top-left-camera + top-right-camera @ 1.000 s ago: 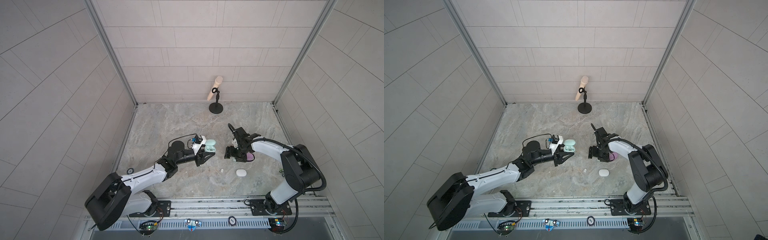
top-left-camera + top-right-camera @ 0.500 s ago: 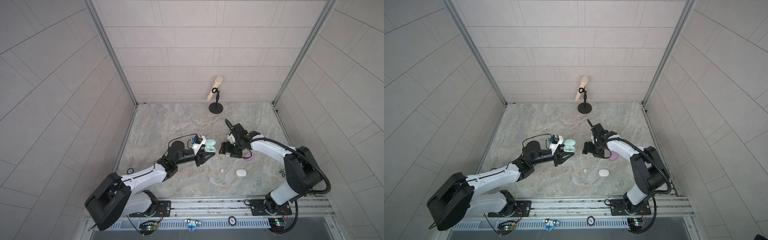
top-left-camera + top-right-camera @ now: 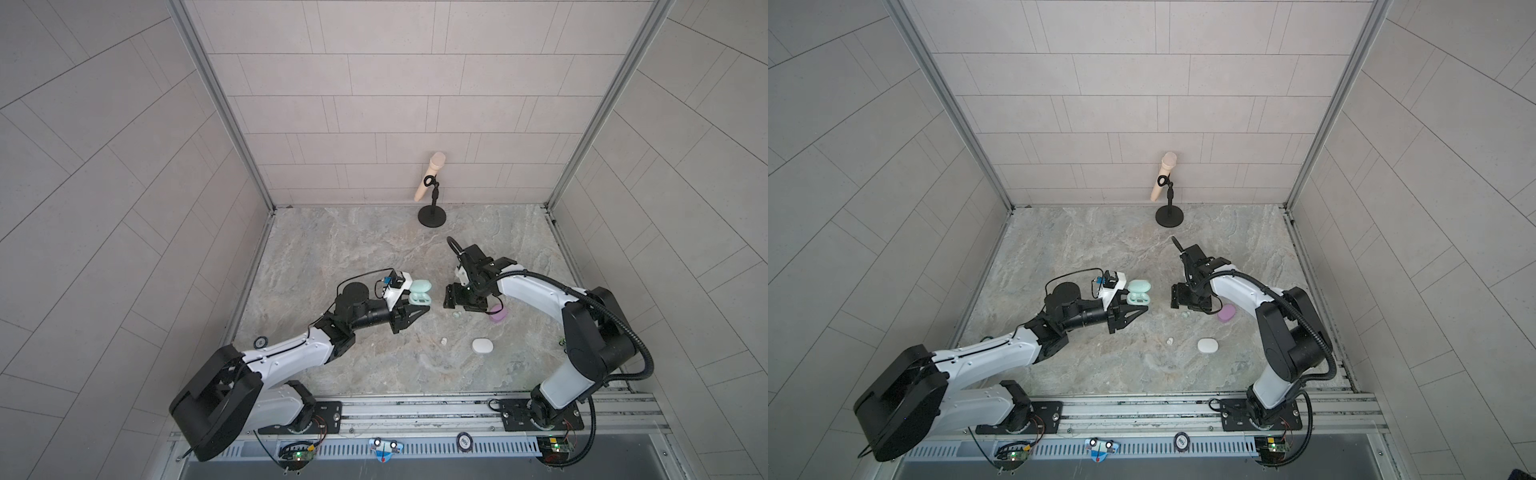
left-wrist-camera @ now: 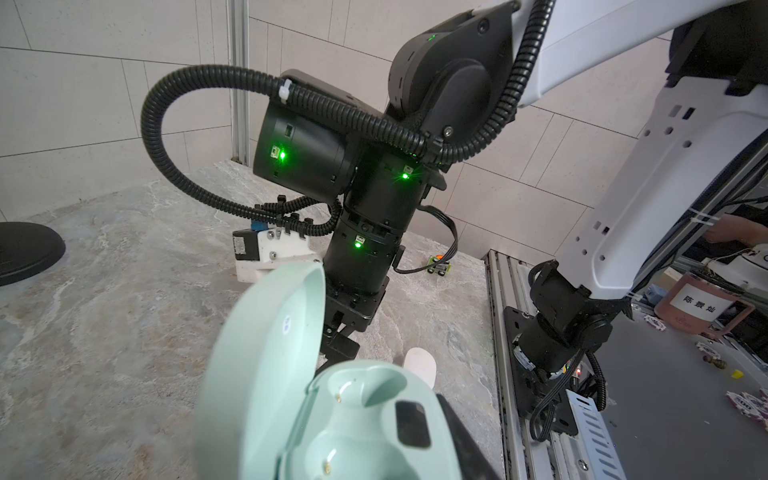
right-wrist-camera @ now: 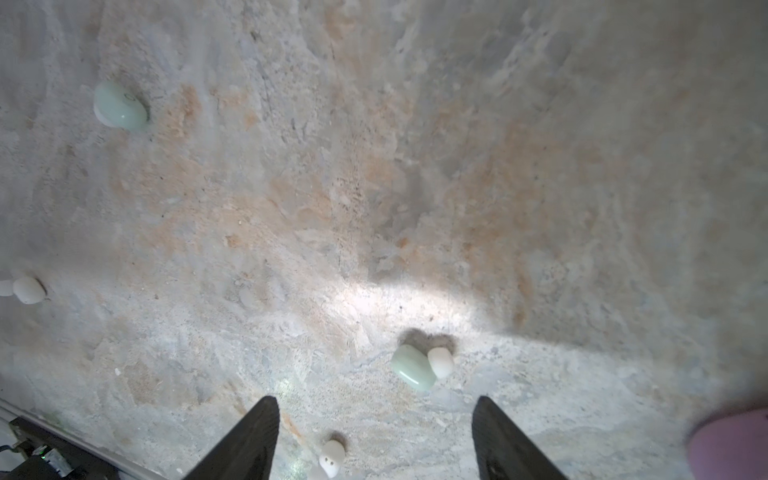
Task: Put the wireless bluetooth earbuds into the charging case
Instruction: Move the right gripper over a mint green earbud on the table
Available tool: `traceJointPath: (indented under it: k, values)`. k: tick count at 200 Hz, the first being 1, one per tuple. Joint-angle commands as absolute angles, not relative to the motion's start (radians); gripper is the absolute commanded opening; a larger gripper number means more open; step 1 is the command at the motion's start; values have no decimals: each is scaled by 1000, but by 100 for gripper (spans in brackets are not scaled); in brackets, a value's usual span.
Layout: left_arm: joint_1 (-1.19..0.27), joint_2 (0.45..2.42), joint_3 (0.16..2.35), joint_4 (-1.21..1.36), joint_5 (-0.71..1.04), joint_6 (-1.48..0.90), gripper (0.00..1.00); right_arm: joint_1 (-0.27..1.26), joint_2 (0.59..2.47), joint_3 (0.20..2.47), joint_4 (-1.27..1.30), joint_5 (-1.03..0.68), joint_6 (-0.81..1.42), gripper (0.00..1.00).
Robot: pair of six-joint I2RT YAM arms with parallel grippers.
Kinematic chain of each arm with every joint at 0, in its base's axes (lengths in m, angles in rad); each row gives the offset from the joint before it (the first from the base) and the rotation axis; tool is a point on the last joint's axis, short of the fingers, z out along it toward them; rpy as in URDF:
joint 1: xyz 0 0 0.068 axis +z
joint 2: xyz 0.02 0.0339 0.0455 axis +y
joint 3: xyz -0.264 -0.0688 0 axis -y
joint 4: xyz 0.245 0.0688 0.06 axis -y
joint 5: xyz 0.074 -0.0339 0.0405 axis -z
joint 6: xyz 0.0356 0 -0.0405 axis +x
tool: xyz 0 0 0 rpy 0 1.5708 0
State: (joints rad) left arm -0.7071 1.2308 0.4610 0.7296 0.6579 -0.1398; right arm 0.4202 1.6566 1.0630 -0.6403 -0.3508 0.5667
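Well, the marble-patterned tabletop (image 3: 332,257) looks as it did a second ago, and the microphone on its stand (image 3: 432,187) by the back wall has not budged. The left arm (image 3: 291,357) has kept still too. Its left gripper (image 3: 417,311) stays pressed onto the mint-green charging case (image 3: 419,292), holding it clear of the table with the lid swung open. From the left wrist view both sockets show their gold contacts.

What has changed is the right arm (image 3: 536,295). It has swung in toward the middle, so the right gripper (image 3: 460,306) no longer hangs over the lilac case (image 3: 497,313). That case now lies in plain sight on the table just beside the gripper. The jaws point down at the table, spread wide, pinching nothing. The white case (image 3: 482,345) lies nearer the front rail, where it was before.

In the right wrist view a mint-green earbud (image 5: 411,368) lies on the table just beyond the fingertips (image 5: 266,415), between their lines and touching neither. A white earbud (image 5: 331,457) sits between the two fingers, clear of both. A second mint-green earbud (image 5: 118,108) and a second white earbud (image 5: 27,289) lie well off to one side. A small green-and-orange toy car (image 4: 438,266) stands near the right arm's base.
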Motion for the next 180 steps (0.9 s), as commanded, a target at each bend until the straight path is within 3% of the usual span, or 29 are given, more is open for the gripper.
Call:
traceJointPath:
  k: [1,52,180]
  values:
    - [-701,1211,447,770,667,-141,8,425,1703,1101,-664,-324,505,76]
    - [-701,1202,445,762,663,-138,8,422,1777,1131,-630,-361,485,66]
    - [-701,1195,445,758,664,-137,8,437,1691,1009,-635,-426,530,66]
